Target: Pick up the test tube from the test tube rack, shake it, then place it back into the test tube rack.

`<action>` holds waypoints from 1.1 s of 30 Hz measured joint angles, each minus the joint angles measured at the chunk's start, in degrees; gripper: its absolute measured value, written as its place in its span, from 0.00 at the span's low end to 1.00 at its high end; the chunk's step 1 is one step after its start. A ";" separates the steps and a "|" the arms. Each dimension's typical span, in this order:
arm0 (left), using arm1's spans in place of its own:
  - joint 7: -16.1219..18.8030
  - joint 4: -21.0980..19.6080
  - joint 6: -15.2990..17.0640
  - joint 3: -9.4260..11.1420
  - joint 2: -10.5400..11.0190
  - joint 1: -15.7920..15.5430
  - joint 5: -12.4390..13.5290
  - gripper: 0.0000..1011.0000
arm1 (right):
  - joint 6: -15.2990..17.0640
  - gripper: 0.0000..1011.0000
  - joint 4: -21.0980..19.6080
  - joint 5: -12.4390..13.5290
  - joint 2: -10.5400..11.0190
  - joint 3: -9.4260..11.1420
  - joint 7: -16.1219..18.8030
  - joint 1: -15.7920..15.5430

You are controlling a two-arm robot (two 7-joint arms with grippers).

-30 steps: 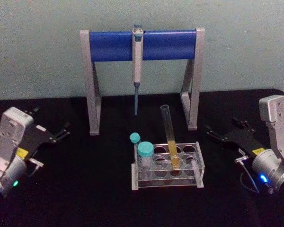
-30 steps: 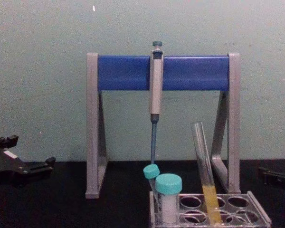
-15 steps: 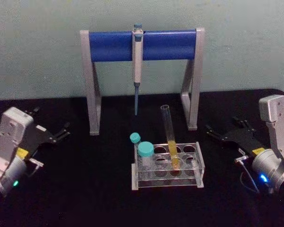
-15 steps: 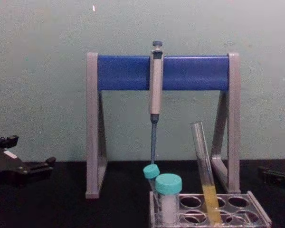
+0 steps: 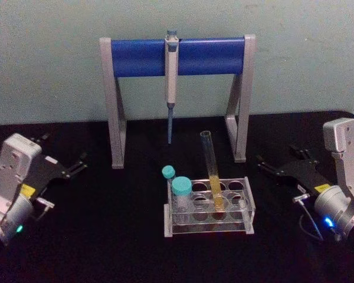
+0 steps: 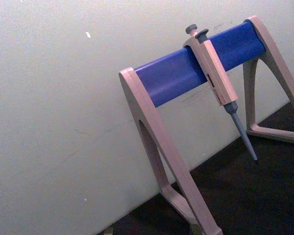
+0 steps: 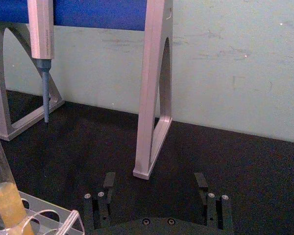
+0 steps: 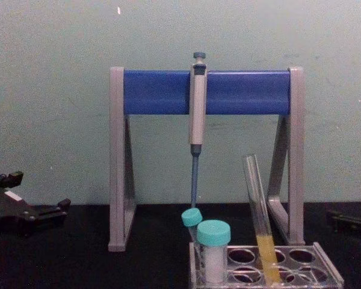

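- The test tube [image 5: 211, 168] stands in the test tube rack [image 5: 248, 200], in a hole on the rack's right half, with yellow liquid in its lower part. It is not yet lifted.
- Its long axis is nearly upright, but the open top leans a little toward our left, as the chest view shows.
- Our right gripper [image 5: 275, 168] rests low over the table, to the right of the rack and apart from it. Its fingers [image 7: 109, 180] stand wide apart with nothing between them, and they point toward the right leg of the pipette stand.
- Our left gripper [image 5: 72, 168] is parked on the far left, well apart from the rack. Its fingers look parted and hold nothing.
- We judge the right arm is the nearer one. The tube lies to the left of its fingers and rises above them.
- So the coming move asks us to go left and up, and to close on the bare glass above the rack, with the fingers on both sides of the tilted axis.
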 joint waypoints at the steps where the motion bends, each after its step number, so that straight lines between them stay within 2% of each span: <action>1: 0.00 0.00 0.00 0.00 0.00 0.00 0.00 0.99 | 0.00 0.99 0.00 0.00 0.00 0.00 0.00 0.00; 33: 0.00 0.00 0.00 0.00 0.00 0.00 0.00 0.99 | 0.00 0.99 -0.02 0.00 0.00 0.00 0.01 0.00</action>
